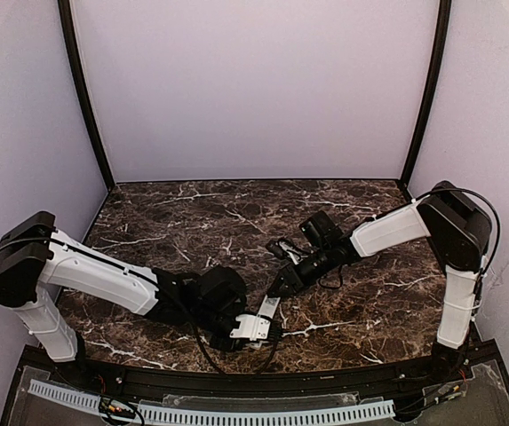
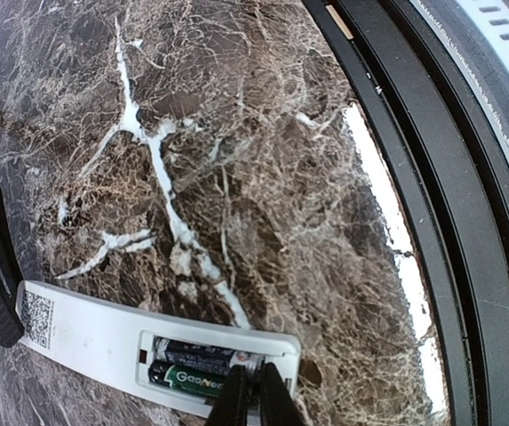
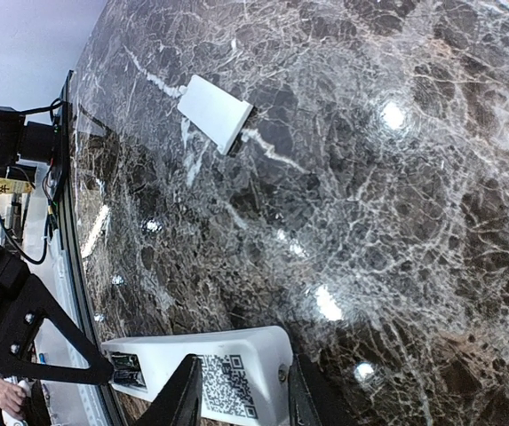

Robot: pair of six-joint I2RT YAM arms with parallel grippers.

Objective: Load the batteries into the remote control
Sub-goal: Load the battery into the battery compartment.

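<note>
Remote control point(image 1: 258, 321) lies back-up near the worktop's point(image 1: 378, 306) front edge, battery bay open.
Left wrist view: two batteries point(image 2: 196, 366) seated, one reading "Goo…", left tool point(image 2: 254, 373) pinched closed over them. Right wrist view: right tool point(image 3: 243, 366) clamps the end bearing a QR-code sticker point(image 3: 227, 386); a white cover point(image 3: 214, 113) lies well apart.

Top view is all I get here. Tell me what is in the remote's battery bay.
Observer: The left wrist view shows the remote lying back up with the bay uncovered and two batteries side by side in it.
Operator: Report the left gripper.
Observer: The left gripper has its fingers pressed together, with the tips down at the end of the bay beside the batteries.
Operator: Now find the lid.
Observer: In the right wrist view a flat white piece, probably the lid, lies on the table, well apart from the remote.
</note>
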